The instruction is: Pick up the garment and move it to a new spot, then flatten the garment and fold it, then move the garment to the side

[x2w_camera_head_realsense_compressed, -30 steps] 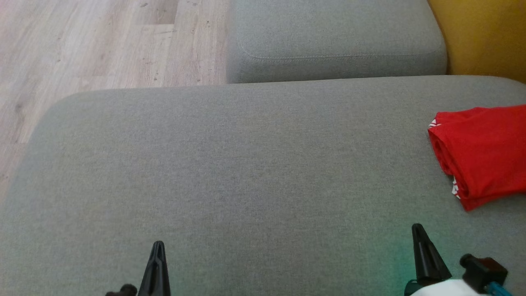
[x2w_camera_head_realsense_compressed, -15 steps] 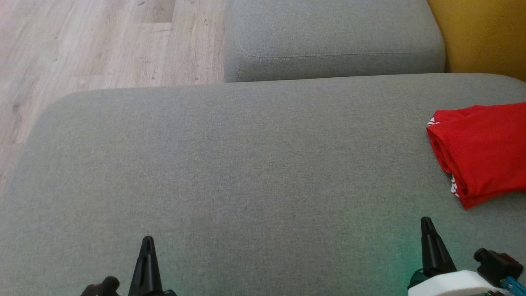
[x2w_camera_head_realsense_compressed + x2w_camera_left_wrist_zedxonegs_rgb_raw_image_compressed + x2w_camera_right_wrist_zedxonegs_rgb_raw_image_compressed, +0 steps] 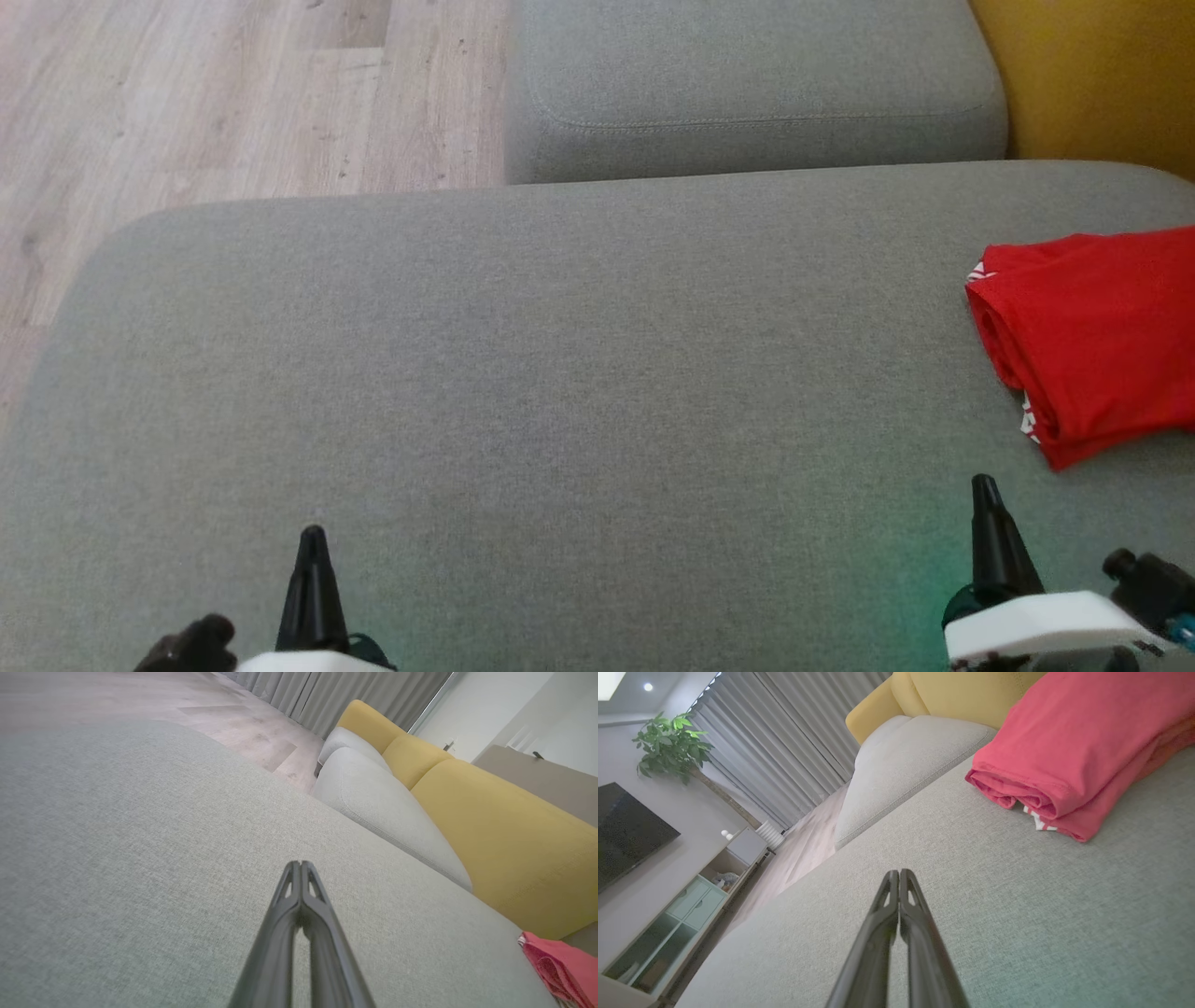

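- The red garment (image 3: 1092, 336) lies folded into a thick bundle at the right end of the big grey seat cushion (image 3: 560, 373). Its rolled edge faces the cushion's middle, and a bit of white trim peeps out between the layers. Part of it runs off the head view, so I can't judge the whole shape.
- The left gripper (image 3: 313, 546) hangs over the cushion's near edge, toward its left side, fingers pressed together with nothing in them.
- The right gripper (image 3: 985, 495) is over the same near edge toward the cushion's right side, near the garment but apart from it. Its fingers are also pressed tip to tip and empty.
- To my eye the folding is done and the bundle is already set aside, so the step in hand looks like the finish — leaving the garment as it lies.
- Doing that well means keeping the right arm's path over the bare middle of the cushion. Any swing toward the cushion's right end could snag the rolled edge and spring the fold open.
- If the bundle needs a nudge further aside, I'd press on the flat top layer rather than the loose lower hem — that soft fabric will likely slide layer over layer.
- The left arm has bare cushion all round it and should need little care.
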You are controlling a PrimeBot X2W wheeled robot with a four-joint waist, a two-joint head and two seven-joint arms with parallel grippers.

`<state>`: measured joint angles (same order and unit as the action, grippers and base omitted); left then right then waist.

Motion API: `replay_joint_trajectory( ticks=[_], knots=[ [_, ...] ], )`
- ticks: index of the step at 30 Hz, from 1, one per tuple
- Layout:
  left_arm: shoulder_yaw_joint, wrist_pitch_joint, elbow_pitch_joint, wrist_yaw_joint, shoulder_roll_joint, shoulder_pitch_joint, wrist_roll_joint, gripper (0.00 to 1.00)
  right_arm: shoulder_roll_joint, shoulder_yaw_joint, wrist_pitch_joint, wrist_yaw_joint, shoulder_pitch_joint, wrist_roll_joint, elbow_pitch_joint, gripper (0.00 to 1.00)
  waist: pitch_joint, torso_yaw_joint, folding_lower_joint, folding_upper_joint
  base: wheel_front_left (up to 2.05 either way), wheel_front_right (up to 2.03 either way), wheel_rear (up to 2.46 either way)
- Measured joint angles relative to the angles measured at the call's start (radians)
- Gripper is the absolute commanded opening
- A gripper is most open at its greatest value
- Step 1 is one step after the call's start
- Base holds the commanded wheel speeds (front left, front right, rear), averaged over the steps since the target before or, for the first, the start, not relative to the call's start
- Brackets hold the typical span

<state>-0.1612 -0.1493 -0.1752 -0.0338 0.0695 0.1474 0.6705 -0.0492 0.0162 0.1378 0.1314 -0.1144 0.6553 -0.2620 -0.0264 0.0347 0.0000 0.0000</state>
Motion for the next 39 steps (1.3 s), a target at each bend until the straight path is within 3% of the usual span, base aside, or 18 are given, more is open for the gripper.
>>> replay_joint_trajectory(
  ticks=[39],
  knots=[
    [0.089, 0.106, -0.045, 0.077, 0.002, -0.092, 0.479, 0.0, -0.007, -0.053, -0.104, 0.0, 0.077, 0.48, -0.005, 0.0, 0.015, -0.017, 0.0, 0.0, 0.0, 0.0, 0.0]
  ],
)
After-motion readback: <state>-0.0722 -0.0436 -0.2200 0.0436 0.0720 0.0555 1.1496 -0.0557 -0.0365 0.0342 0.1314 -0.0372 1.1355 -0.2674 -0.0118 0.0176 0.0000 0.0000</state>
